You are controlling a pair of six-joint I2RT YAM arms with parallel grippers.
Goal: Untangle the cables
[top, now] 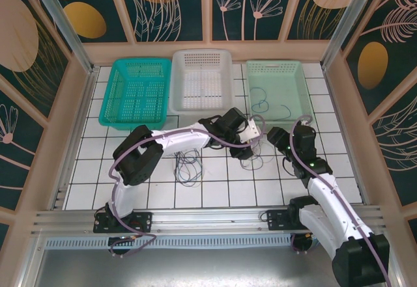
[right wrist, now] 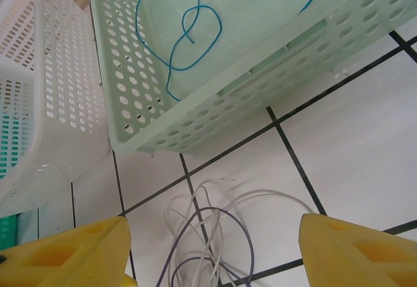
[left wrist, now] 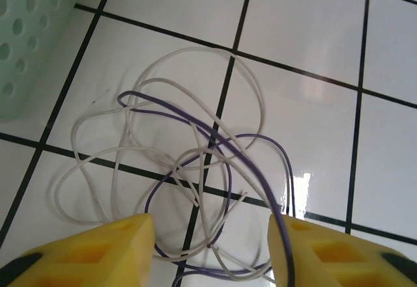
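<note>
A tangle of pale whitish and purple cables [left wrist: 202, 163] lies in loose loops on the white tiles. My left gripper [left wrist: 212, 251] hovers low over it, open, its yellow fingers [left wrist: 104, 251] on either side of the lower loops; one purple strand runs along the inner edge of the right finger. In the top view this left gripper [top: 251, 145] reaches across to the right, close to my right gripper [top: 277, 138]. The right gripper [right wrist: 212, 254] is open too, with the same cables [right wrist: 215, 235] lying on the tile between its fingers. A second tangle [top: 189, 168] lies mid-table.
Three baskets stand along the back: teal [top: 107, 105], white [top: 174, 85] and mint [top: 306, 92]. The mint basket [right wrist: 150, 124] holds a blue cable [right wrist: 186, 30] and stands just beyond the cables. Wooden walls enclose the table.
</note>
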